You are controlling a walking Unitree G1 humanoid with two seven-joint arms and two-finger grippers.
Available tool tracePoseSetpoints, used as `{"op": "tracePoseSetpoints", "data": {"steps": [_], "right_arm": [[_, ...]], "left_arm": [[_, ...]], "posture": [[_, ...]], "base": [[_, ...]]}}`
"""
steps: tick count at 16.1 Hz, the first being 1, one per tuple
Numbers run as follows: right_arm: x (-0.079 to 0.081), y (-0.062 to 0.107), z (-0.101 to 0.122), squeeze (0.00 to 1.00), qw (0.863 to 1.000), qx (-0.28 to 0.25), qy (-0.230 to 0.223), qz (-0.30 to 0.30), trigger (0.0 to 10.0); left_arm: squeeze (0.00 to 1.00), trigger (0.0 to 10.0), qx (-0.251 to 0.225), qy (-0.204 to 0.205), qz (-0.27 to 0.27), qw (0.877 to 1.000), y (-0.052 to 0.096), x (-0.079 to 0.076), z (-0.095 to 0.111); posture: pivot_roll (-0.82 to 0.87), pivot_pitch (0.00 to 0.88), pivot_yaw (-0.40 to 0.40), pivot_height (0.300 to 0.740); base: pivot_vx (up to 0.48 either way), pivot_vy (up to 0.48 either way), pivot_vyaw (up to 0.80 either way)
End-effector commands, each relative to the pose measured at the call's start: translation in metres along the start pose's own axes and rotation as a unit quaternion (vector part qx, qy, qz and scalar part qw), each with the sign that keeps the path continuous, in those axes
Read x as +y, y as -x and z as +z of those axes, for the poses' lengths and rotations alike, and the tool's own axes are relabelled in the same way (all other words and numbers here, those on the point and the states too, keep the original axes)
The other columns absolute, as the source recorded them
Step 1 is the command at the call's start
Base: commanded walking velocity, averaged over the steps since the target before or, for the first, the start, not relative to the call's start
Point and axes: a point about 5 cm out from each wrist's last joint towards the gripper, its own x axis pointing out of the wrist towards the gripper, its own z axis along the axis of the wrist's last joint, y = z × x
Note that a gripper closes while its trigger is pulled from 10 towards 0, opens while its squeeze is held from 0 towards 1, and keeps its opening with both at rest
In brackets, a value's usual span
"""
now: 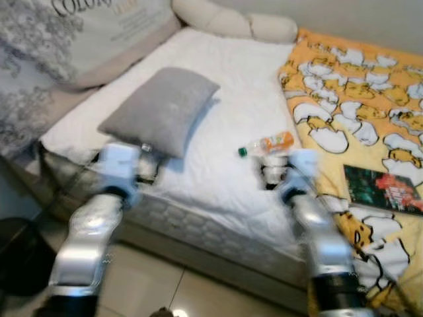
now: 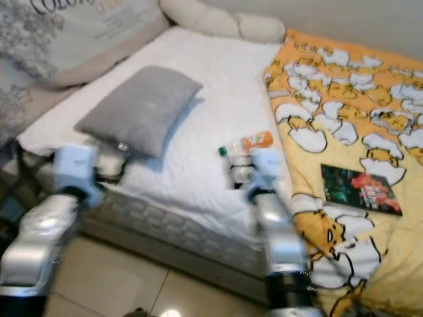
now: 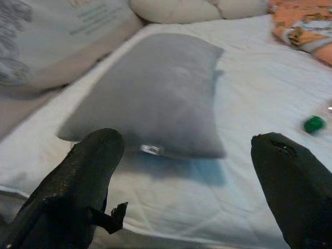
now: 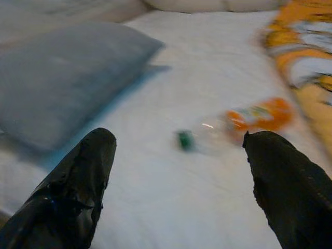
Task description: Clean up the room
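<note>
A clear plastic bottle (image 1: 268, 143) with an orange label and a green cap lies on its side on the bed's white sheet. My right gripper (image 4: 179, 137) is open just short of the bottle (image 4: 244, 120), near the mattress's front edge, and touches nothing. A grey pillow (image 1: 160, 109) lies to the left on the sheet. My left gripper (image 3: 187, 140) is open in front of the pillow's (image 3: 155, 93) near end, with nothing between its fingers. A dark book (image 1: 383, 189) rests on the yellow duvet at the right.
The yellow duvet (image 1: 357, 99) with an egg-cartoon pattern covers the bed's right half. A large lettered pillow (image 1: 99, 33) and a cream bolster (image 1: 231, 23) lie at the head. A dark round object (image 1: 20, 257) stands on the tiled floor at the left.
</note>
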Motion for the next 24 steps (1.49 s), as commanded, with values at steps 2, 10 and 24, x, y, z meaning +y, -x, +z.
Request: {"op": "tracePoseSetpoints", "data": {"steps": [2,10,24], "right_arm": [[-0.016,0.002,0.005,0.00,1.000,-0.011,0.005,-0.025,10.0],[-0.016,0.002,0.005,0.00,1.000,-0.006,-0.002,-0.029,10.0],[-0.010,-0.004,0.012,0.00,0.999,-0.006,0.030,0.044,10.0]], "left_arm": [[0.00,10.0,-0.005,0.000,-0.019,1.000,-0.002,-0.010,0.003],[0.00,10.0,-0.002,-0.001,-0.023,1.000,-0.001,-0.010,0.003],[0.00,10.0,-0.004,-0.005,-0.042,0.999,0.006,-0.009,0.005]], "posture": [[0.02,0.000,-0.011,0.740],[0.02,0.000,-0.014,0.740],[0.04,0.000,-0.019,0.740]], "base": [[0.390,0.000,0.00],[0.391,0.000,-0.39],[0.328,0.000,0.17]]}}
